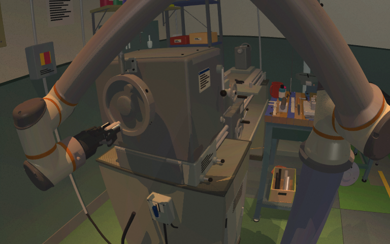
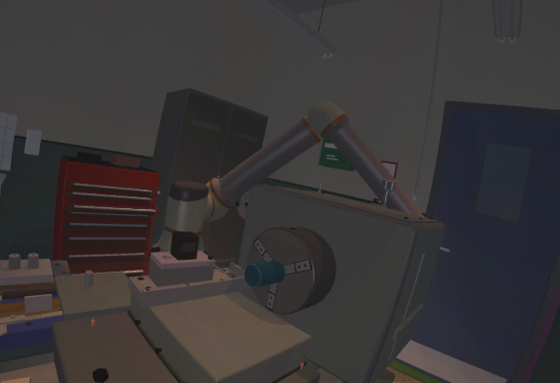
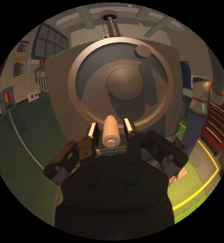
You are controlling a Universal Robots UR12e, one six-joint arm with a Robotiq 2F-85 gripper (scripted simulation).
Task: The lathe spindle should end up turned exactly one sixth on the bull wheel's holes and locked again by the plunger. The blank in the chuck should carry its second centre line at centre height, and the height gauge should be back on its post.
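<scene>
A pale cylindrical handle [image 3: 110, 131] sticks out from the lower rim of the bull wheel [image 3: 121, 82] on the headstock's left end, and it lies between the fingers of my gripper [image 3: 110, 129] without being gripped. The wheel [image 1: 127, 104] is a large round disc with a raised hub. The plunger [image 3: 112, 24] stands upright in its bracket above the wheel's top edge. On the far side of the headstock the chuck [image 2: 290, 269] holds a short teal blank [image 2: 264, 273]. I cannot pick out the height gauge. My gripper [image 1: 112, 128] is open and holds nothing.
The headstock's tray edge [image 1: 149, 159] runs just below my wrist. A workbench [image 1: 291, 112] with small tools stands to the right of the lathe bed, a crate of bars [image 1: 282, 184] under it. A red tool chest [image 2: 105, 215] stands behind the carriage.
</scene>
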